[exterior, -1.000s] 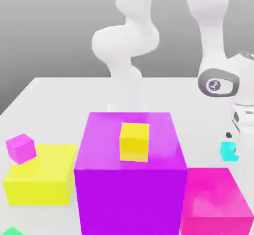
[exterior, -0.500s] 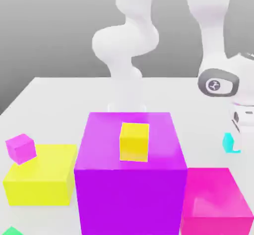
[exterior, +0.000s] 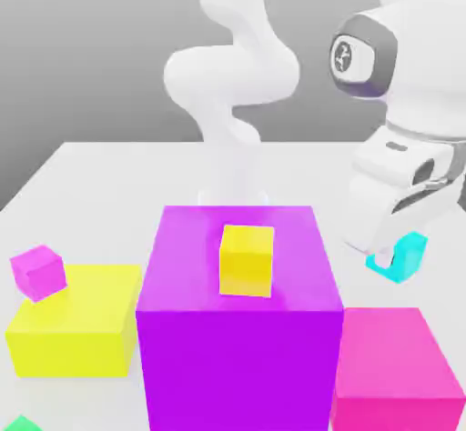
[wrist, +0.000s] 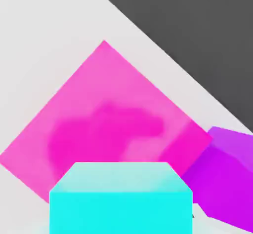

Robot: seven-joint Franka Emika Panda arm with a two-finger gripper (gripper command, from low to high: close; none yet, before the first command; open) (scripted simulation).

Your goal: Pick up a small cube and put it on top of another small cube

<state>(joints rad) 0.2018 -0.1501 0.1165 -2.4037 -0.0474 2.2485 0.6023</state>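
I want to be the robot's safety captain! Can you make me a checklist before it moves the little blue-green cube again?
1. Claw has hold of the cyan cube: ok.
2. Cyan cube is up off the table: ok, it looks lifted.
3. Small yellow cube sits on top of the big purple block, with nothing on it: ok.
4. Small magenta cube sits squarely: not ok, it looks tilted at the edge of the yellow block.
5. Cyan cube is over another small cube: not ok, it's by the pink block.
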